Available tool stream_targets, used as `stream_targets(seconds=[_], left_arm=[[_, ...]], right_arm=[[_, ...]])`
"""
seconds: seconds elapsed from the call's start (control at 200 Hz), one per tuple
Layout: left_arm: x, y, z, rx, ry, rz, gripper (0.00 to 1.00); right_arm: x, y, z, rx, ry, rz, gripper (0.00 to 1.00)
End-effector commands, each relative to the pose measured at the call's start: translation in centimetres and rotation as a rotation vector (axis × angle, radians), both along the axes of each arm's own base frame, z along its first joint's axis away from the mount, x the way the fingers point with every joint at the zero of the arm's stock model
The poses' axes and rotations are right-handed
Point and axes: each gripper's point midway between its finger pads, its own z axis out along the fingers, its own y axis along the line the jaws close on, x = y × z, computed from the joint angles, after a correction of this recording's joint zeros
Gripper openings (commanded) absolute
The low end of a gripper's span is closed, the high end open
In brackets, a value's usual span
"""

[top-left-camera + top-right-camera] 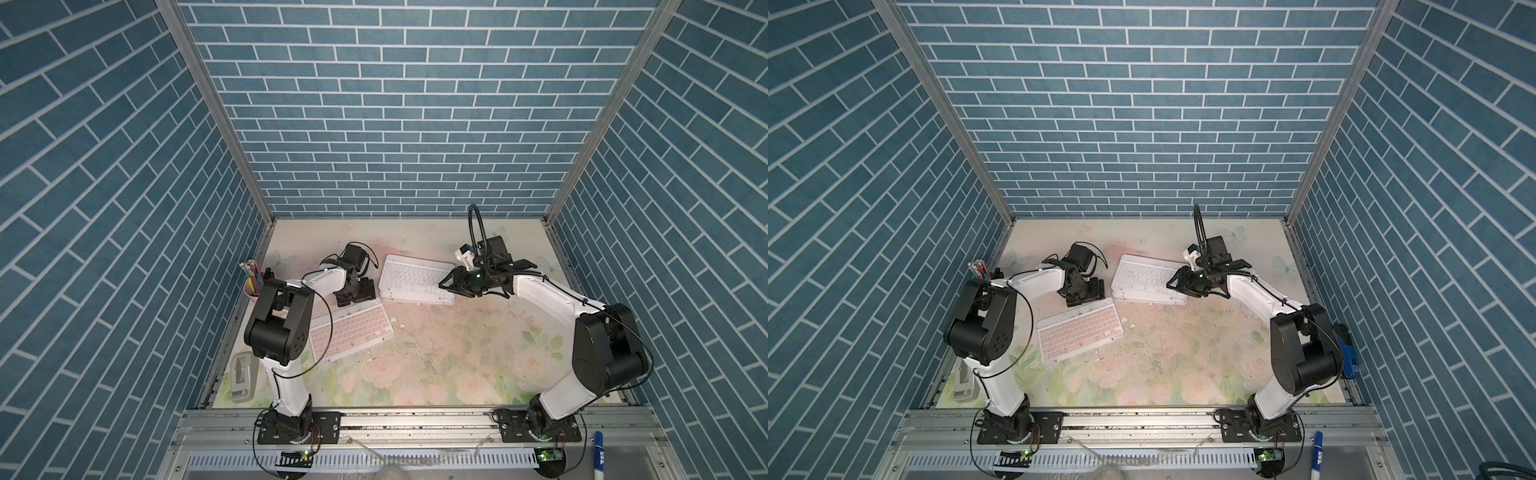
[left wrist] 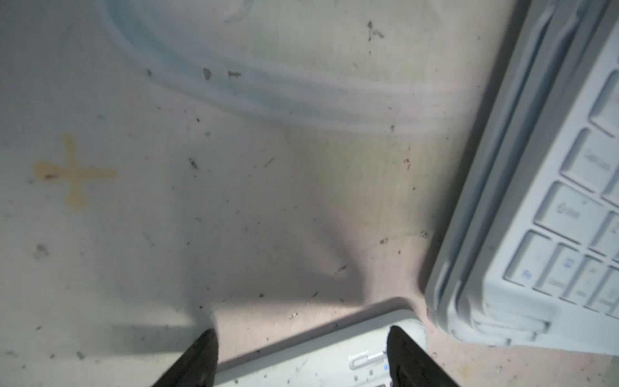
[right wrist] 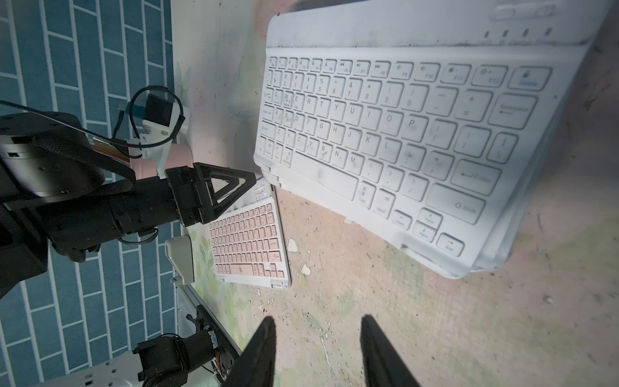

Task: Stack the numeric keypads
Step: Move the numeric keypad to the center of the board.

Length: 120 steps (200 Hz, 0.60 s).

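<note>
Presently: left claw [image 2: 301, 330], pointing down, fingers apart, one over the far edge of the pink keypad [image 1: 351, 334], the other over bare bench [image 1: 457, 353]. Pink keypad lies flat and alone, near the stack [image 1: 411, 286] but apart from it. Right claw [image 3: 318, 317], fingers apart, nothing between them, above bare bench close by the stack. Stack: several keypads, slightly fanned, white keypad [image 3: 385, 134] on top, lower colours hidden. Pencil cup [image 1: 252, 286] at the bench's left edge.

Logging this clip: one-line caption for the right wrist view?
White-keyed keyboard tops a skewed stack; pink-keyed keyboard lies apart, left gripper at its corner; right gripper open above the mat.
</note>
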Motion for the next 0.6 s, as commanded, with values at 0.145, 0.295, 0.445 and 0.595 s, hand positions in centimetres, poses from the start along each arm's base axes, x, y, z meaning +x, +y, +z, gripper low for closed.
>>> stream_targets(seconds=[0.145,0.295,0.445,0.595], left_arm=[[-4.0,-1.2,-1.8,-0.044,0.084,-0.044,0.8],[-4.8,-2.8,-1.3,-0.079,0.074,-0.058,0.8],[-5.1,-5.0,-1.0,-0.101,0.065,-0.085,0.81],[-5.2,-7.2,-0.8,-0.143,0.059,-0.117,0.8]], right_arm=[[0.3,0.2,-1.1,-0.017,0.035,-0.015,0.43],[0.3,0.5,-1.4,-0.019,0.042,-0.008,0.43],[0.2,0.7,-1.2,-0.017,0.039,-0.005,0.42],[0.0,0.7,-1.1,-0.023,0.038,-0.007,0.42]])
